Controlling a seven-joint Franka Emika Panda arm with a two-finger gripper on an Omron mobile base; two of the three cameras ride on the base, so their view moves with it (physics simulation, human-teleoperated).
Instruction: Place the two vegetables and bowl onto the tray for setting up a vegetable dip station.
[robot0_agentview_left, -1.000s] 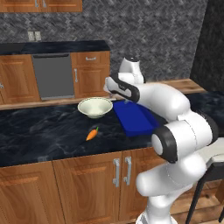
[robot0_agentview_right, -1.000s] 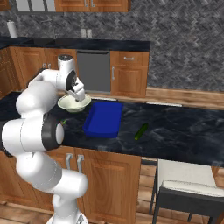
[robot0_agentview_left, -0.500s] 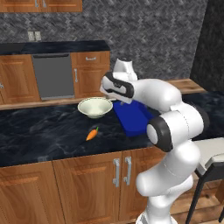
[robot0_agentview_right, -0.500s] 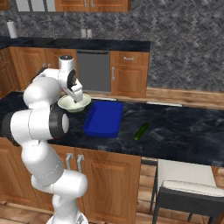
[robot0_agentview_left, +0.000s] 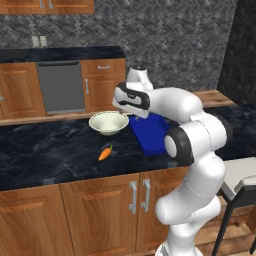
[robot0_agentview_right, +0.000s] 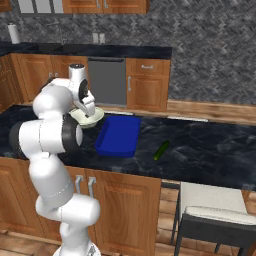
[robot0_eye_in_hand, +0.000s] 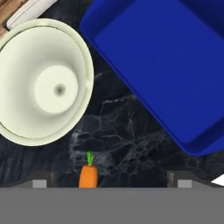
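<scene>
The pale cream bowl (robot0_eye_in_hand: 43, 83) sits on the dark counter, with the blue tray (robot0_eye_in_hand: 162, 65) close beside it. The orange carrot (robot0_eye_in_hand: 88, 175), green tip toward the bowl, lies on the counter just inside my left fingertip. My gripper (robot0_eye_in_hand: 109, 182) hangs open and empty, well above the counter over the gap between bowl and tray. From the left base camera the gripper (robot0_agentview_left: 129, 109) is above the bowl's (robot0_agentview_left: 108, 123) right rim, beside the tray (robot0_agentview_left: 150, 136), with the carrot (robot0_agentview_left: 105, 153) nearer the front edge. The dark green vegetable (robot0_agentview_right: 161, 150) lies right of the tray (robot0_agentview_right: 118, 136).
The counter's front edge (robot0_agentview_left: 75, 181) runs above wooden cabinet doors. A chair (robot0_agentview_right: 215, 215) stands at the counter's right end. Behind the island are a dishwasher (robot0_agentview_left: 61, 87) and more cabinets.
The arm's elbow has swung left while the hand stayed over the bowl's edge and the tray. The jaws stayed open. Bowl, carrot and tray have not moved.
</scene>
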